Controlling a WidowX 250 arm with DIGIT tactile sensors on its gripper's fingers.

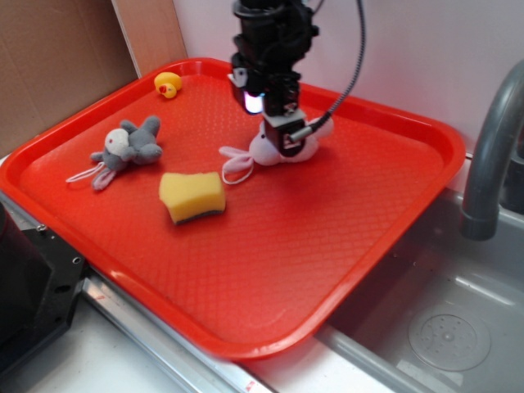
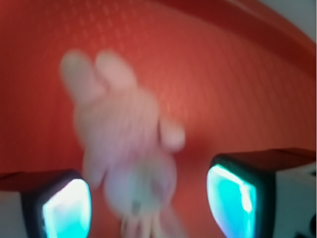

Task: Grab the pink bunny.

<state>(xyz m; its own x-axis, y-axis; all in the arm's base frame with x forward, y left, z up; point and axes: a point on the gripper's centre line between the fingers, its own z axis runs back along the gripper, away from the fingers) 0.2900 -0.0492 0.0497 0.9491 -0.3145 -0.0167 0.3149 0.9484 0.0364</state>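
The pink bunny (image 1: 274, 149) lies on the red tray (image 1: 327, 229), pale and fuzzy, with its long ears trailing to the left. My gripper (image 1: 282, 135) is right over it, low and close. In the wrist view the bunny (image 2: 129, 148) is blurred and lies between my two glowing cyan fingertips (image 2: 67, 210), with a gap on each side. The jaws stand open and touch nothing that I can see.
A yellow sponge (image 1: 192, 196) lies in front of the bunny to the left. A grey plush animal (image 1: 131, 146) lies further left. A yellow rubber duck (image 1: 168, 83) sits at the tray's back corner. A grey faucet (image 1: 491, 147) and sink (image 1: 450, 327) are at the right.
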